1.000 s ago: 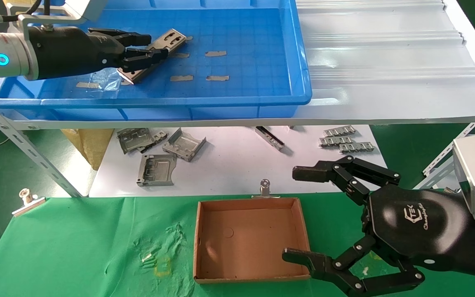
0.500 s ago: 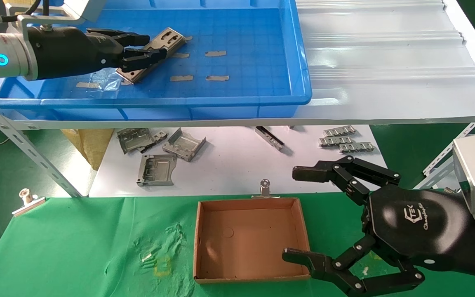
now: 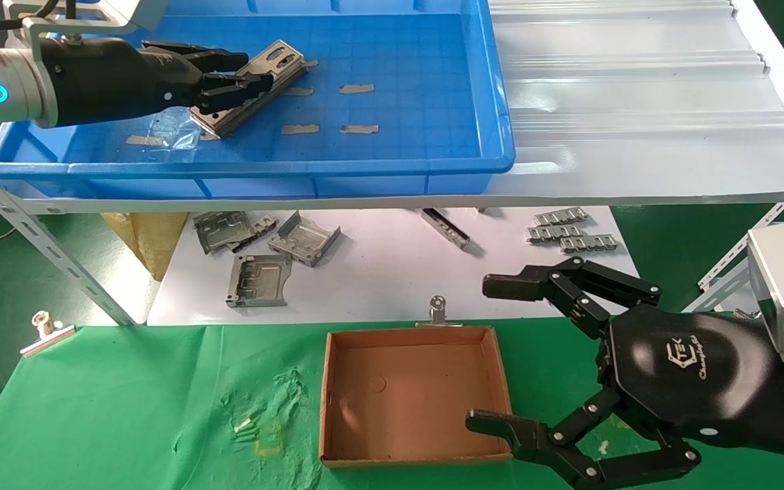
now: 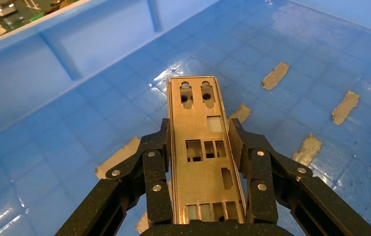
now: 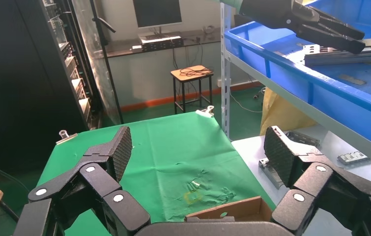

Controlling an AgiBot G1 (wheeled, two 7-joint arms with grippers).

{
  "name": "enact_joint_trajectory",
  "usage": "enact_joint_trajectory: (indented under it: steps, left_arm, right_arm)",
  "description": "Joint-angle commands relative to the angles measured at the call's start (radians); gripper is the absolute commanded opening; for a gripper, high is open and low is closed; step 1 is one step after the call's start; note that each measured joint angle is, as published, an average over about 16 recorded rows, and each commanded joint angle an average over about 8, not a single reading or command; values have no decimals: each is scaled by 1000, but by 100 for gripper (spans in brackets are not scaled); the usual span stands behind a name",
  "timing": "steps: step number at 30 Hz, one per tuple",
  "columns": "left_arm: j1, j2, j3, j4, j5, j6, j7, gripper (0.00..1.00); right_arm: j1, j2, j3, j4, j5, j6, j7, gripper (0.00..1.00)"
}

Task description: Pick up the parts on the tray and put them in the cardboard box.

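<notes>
My left gripper (image 3: 246, 73) is shut on a long silver plate with cutouts (image 3: 256, 82), one of the parts, over the left of the blue tray (image 3: 433, 163). In the left wrist view the plate (image 4: 200, 147) sits clamped between both fingers (image 4: 156, 162), slightly above the tray floor (image 4: 75, 142). The empty cardboard box (image 3: 409, 395) lies on the green cloth at the front. My right gripper (image 3: 491, 354) is open and empty beside the box's right wall. The right wrist view shows its pads (image 5: 119, 150) wide apart above the box edge (image 5: 232, 209).
Grey tape bits (image 3: 358, 88) dot the tray floor. Boxy metal brackets (image 3: 259, 279) and ridged strips (image 3: 572, 235) lie on the white lower shelf. A slanted frame leg (image 3: 45, 252) stands at the left. Binder clips (image 3: 437, 309) hold the green cloth.
The left gripper has lifted the plate slightly. The right arm has not moved.
</notes>
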Motion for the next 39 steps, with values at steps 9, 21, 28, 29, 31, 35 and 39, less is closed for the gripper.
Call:
enact_joint_trajectory:
  steps: [9,21,28,29,31,35,39]
  left_arm:
    - [-25,-10,-7,-9,-10,43,4,0]
    - [-34,-36,-19,-60,-35,373,60,0]
    - [28,-51,-1,-193,-79,506,121,0]
    - [47,-57,9,-234,-95,509,124,0]
    - [93,-77,37,-334,-134,511,124,0]
    - [192,-134,117,-546,-230,506,110,0]
    - [264,-163,206,-664,-294,497,109,0]
  right_arm:
    - [0,0,0,0,0,0,0,100]
    - [0,0,0,0,0,0,0,100]
    - [0,0,0,0,0,0,0,100]
    - [0,0,0,0,0,0,0,100]
    - [0,0,0,0,0,0,0,100]
    - [0,0,0,0,0,0,0,100]
    - [0,0,0,0,0,0,0,100]
